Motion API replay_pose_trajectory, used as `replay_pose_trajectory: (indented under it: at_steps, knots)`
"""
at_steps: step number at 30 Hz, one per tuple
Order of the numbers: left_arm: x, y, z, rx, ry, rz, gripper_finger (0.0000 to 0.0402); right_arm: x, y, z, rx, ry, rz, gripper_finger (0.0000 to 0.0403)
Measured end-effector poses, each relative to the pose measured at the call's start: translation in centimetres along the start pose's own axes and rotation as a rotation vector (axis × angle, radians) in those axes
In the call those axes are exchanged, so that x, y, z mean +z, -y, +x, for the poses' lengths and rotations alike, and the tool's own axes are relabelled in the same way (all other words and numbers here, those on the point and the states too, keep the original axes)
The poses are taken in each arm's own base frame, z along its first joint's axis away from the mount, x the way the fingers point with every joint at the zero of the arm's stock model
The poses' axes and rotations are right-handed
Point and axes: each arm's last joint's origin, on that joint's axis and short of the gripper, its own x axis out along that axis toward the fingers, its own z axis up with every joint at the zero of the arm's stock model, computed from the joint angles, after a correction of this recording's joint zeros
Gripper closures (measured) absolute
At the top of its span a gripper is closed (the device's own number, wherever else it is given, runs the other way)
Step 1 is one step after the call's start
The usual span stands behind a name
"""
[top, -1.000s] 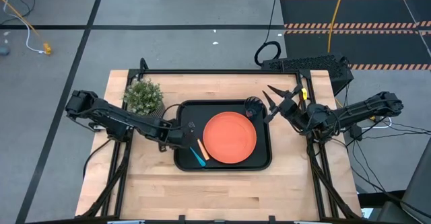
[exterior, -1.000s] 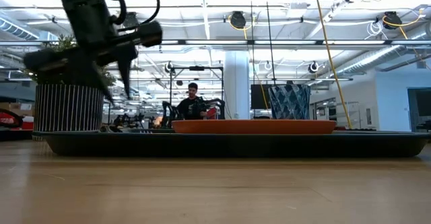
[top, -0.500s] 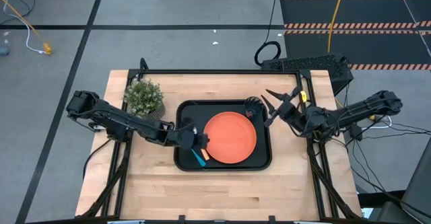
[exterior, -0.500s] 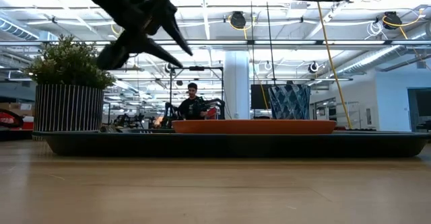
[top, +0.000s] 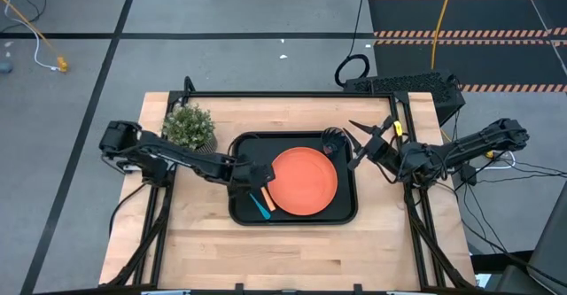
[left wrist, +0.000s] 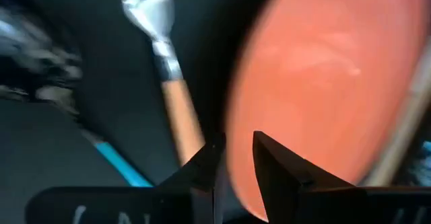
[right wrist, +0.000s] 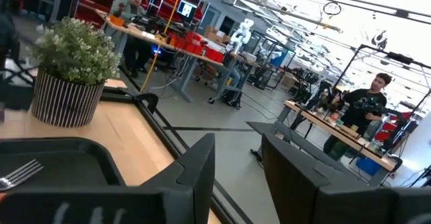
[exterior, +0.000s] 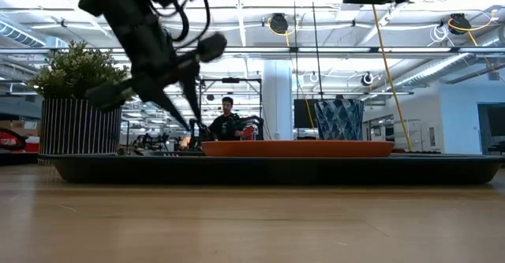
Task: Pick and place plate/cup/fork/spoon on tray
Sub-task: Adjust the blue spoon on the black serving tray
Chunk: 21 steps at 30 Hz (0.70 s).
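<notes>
The black tray [top: 292,221] lies mid-table. On it rest the orange plate [top: 303,182], the dark cup [top: 334,141] in its far right corner, and left of the plate the tan-handled fork [top: 267,199] and the blue-handled spoon [top: 258,208]. My left gripper [top: 260,176] hangs over the tray's left part, slanting down. Its fingers [left wrist: 236,150] stand a little apart with nothing between them, just above the gap between the fork's handle [left wrist: 176,109] and the plate's left rim [left wrist: 242,116]. My right gripper [top: 357,143] waits open, raised, beside the tray's far right corner.
A bushy green plant in a striped pot [top: 189,128] stands on the table just off the tray's far left corner, close to my left arm. Bare wooden tabletop [top: 292,255] stretches along the near side. People sit at benches in the room beyond.
My left gripper has moved toward the table's right edge, from the tray's left rim to beside the plate's left rim, and has come down and tipped to a shallower slant. The things on the tray have stayed where they were.
</notes>
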Motion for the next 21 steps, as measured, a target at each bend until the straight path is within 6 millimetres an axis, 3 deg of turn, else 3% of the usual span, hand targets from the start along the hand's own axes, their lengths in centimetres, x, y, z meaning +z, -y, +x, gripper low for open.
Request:
replay_pose_trajectory:
  at_steps: [6, 12, 21]
  knots:
    - [0.4, -1.0, 0.7, 0.131, -0.031, -0.067, 0.0329, -0.1, 0.0, 0.0, 0.001, -0.006, -0.012, 0.0289]
    - [0.5, -1.9, -0.9, 0.320, -0.017, -0.130, 0.0329, -0.1, 0.1, 0.0, -0.024, -0.018, -0.025, 0.0289]
    - [0.0, -1.9, -0.5, 0.335, 0.002, -0.184, 0.0330, 0.0, 0.1, 0.0, -0.021, -0.011, -0.021, 0.0289]
